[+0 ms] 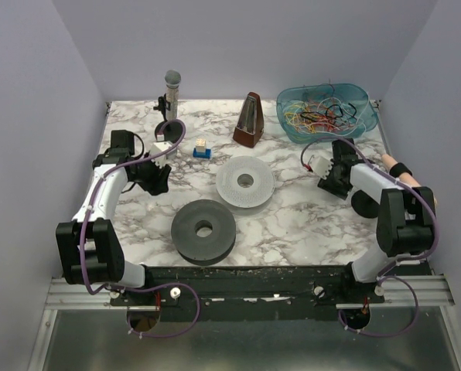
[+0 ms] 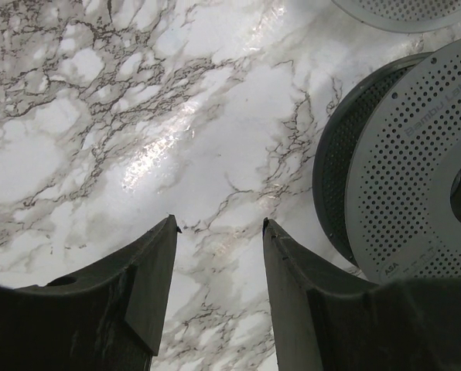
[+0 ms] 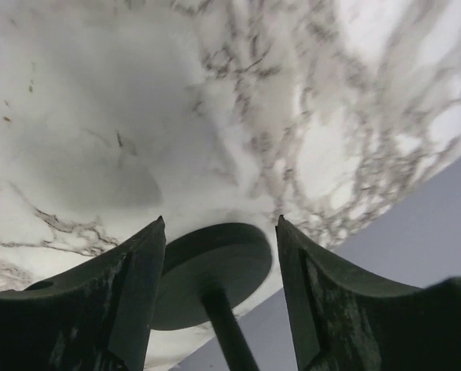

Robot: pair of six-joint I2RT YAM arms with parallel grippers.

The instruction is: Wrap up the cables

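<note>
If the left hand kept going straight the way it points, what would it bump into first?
Probably the bare marble table: only tabletop shows ahead of the open left hand. The perforated spool sits off to the side, though depth is hard to judge.

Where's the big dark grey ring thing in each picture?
Top external: the dark grey spool lies flat at the front middle of the table, nearer the arm bases than the white spool.
Left wrist: the spool fills the right edge, looking paler, with its little holes showing.
Right wrist: not in it.
Shared landmark: the marble tabletop shows in all three.
</note>
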